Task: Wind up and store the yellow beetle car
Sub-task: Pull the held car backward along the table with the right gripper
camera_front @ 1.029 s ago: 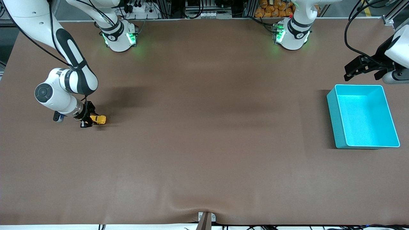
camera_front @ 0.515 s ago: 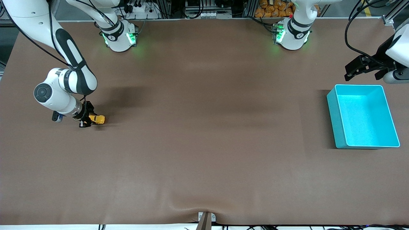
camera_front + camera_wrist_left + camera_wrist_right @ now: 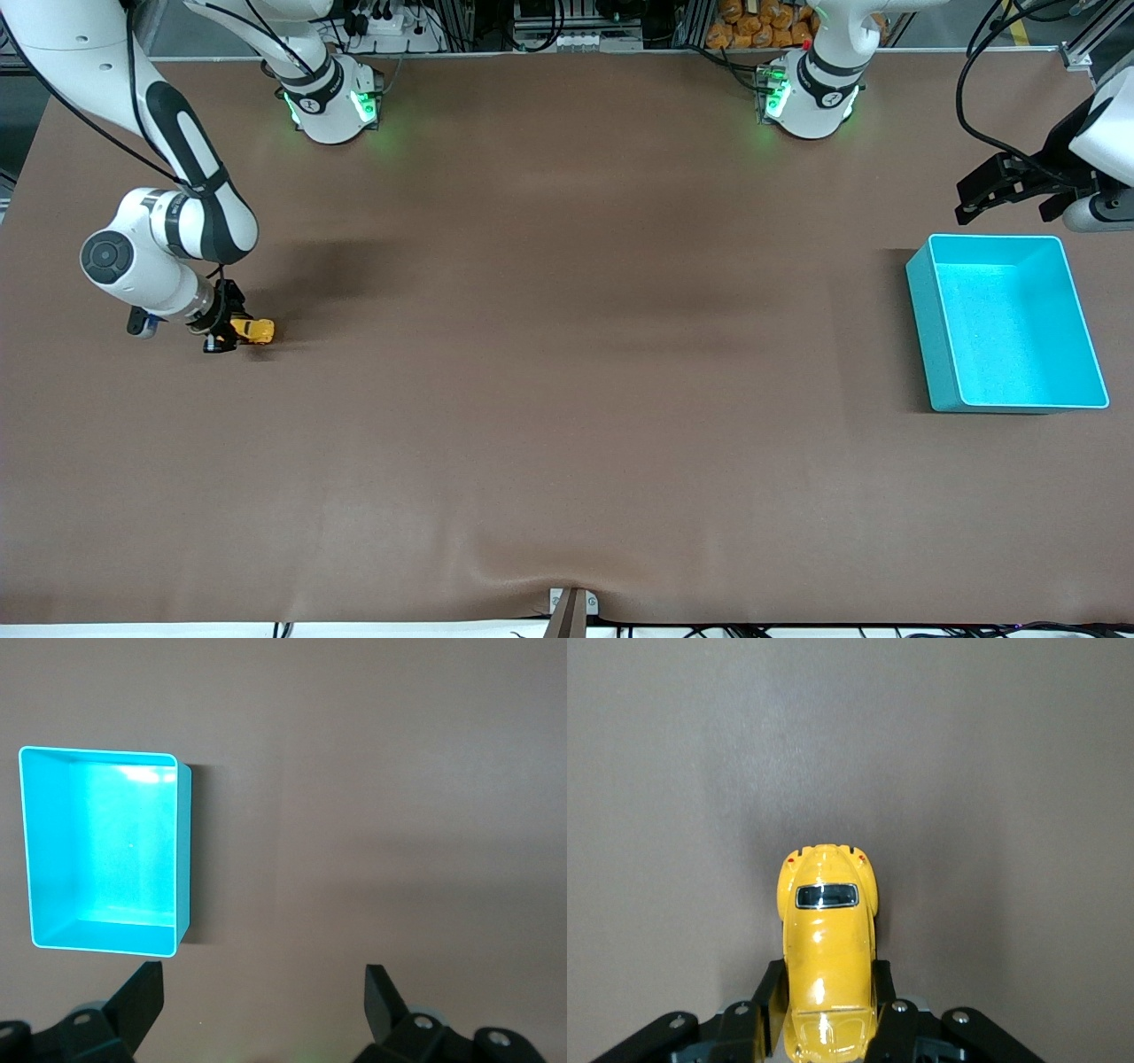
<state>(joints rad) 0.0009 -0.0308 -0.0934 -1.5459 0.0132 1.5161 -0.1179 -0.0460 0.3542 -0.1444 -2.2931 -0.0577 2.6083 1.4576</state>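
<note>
The yellow beetle car (image 3: 255, 330) sits low on the brown table at the right arm's end, its glossy roof and dark window plain in the right wrist view (image 3: 827, 943). My right gripper (image 3: 229, 332) is shut on the car, one black finger pressed against each flank (image 3: 826, 1014). The teal bin (image 3: 921, 292) stands at the left arm's end of the table and holds nothing. My left gripper (image 3: 974, 197) hangs over the table beside the bin, toward the robots' bases, waiting. Its fingers stand wide apart with only bare table between them (image 3: 264, 992); the bin (image 3: 186, 850) shows in that view too.
Both arm bases (image 3: 332, 102) (image 3: 808, 97) stand along the table's edge farthest from the front camera. A small metal bracket (image 3: 571, 607) sits at the table's edge nearest to that camera. Brown tabletop stretches between the car and the bin.
The right gripper has dragged the car a short way along the table toward the right arm's end, away from the bin. The left arm has barely moved.
</note>
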